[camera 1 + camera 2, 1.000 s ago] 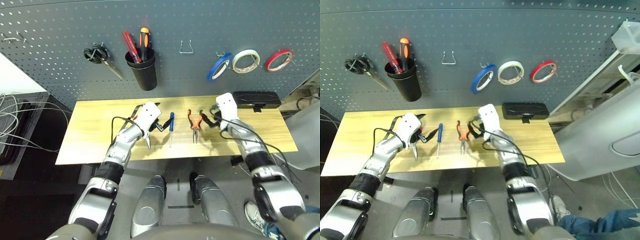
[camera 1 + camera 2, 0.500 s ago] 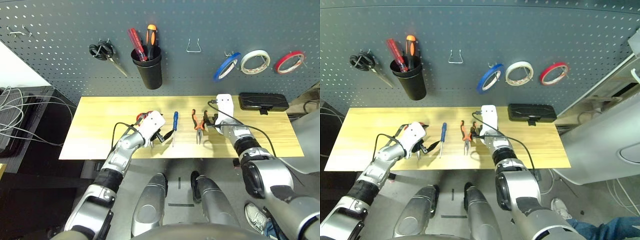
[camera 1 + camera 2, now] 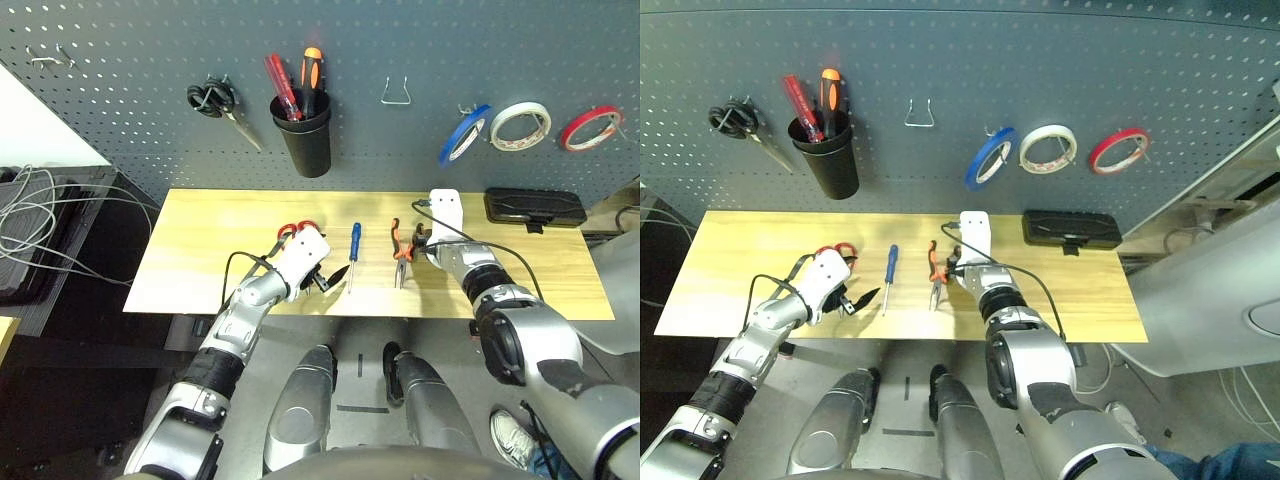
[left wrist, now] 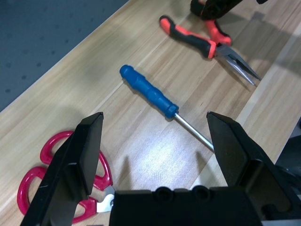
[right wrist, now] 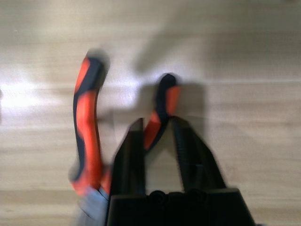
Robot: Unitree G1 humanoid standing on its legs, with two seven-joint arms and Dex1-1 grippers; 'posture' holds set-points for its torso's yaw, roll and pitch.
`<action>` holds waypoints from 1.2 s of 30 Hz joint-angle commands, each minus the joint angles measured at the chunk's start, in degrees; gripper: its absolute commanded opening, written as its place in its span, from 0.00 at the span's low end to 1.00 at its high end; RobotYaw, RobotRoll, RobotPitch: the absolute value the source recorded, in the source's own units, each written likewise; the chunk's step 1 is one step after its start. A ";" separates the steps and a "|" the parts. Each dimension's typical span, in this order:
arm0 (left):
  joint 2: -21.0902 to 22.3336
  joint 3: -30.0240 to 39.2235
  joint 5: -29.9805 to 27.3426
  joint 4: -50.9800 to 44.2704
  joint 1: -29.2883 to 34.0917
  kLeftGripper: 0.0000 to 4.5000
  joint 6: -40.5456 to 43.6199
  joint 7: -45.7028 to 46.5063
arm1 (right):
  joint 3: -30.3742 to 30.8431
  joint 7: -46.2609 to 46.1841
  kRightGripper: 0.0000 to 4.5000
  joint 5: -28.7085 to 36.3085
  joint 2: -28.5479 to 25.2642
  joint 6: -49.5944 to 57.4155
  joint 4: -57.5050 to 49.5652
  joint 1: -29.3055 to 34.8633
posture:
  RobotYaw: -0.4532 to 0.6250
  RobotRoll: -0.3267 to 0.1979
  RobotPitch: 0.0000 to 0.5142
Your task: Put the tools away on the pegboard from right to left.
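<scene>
On the bench, right gripper (image 5: 157,136) is closing on one handle of the pliers (image 3: 402,243). I'd lift straight and slow so they don't pivot. Left gripper (image 4: 160,155) gapes wide beside the screwdriver (image 4: 150,91).

pegboard (image 3: 120,120): no readable text or numbers.
tools on table (image 3: 200,230): no brand or label legible.
tape rolls (image 3: 520,125): no print legible.
black case (image 3: 535,206): no marking legible.
</scene>
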 commanded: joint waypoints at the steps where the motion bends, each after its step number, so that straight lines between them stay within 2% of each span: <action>1: 0.57 0.33 -0.35 0.35 0.74 1.00 0.53 -0.35 | -0.59 -0.46 0.05 0.36 -0.21 1.18 1.67 0.15 | 0.62 0.62 0.50; 9: 0.80 1.91 -1.87 0.06 1.69 1.00 -2.42 0.54 | 0.18 3.27 0.05 0.53 -2.03 1.91 -1.01 0.29 | 0.61 0.62 0.46; 16: 0.38 3.70 -3.37 -0.51 2.27 1.00 -7.94 1.83 | 1.73 8.29 0.05 0.70 -4.11 6.18 -10.15 3.01 | 0.60 0.62 0.41; 23: 0.05 4.19 -4.47 -0.35 1.53 1.00 -9.26 1.60 | 4.48 14.74 0.05 2.02 -5.46 16.12 -32.44 10.21 | 0.58 0.62 0.38; 28: -0.89 5.88 -6.91 -0.96 1.54 1.00 -10.80 1.92 | 11.47 20.90 0.05 -0.41 -9.10 13.64 -49.73 17.99 | 0.57 0.62 0.38; 36: -1.03 6.66 -7.73 -0.80 1.36 1.00 -13.08 1.62 | 15.74 23.05 0.05 -4.06 -12.94 2.56 -61.69 24.07 | 0.56 0.62 0.39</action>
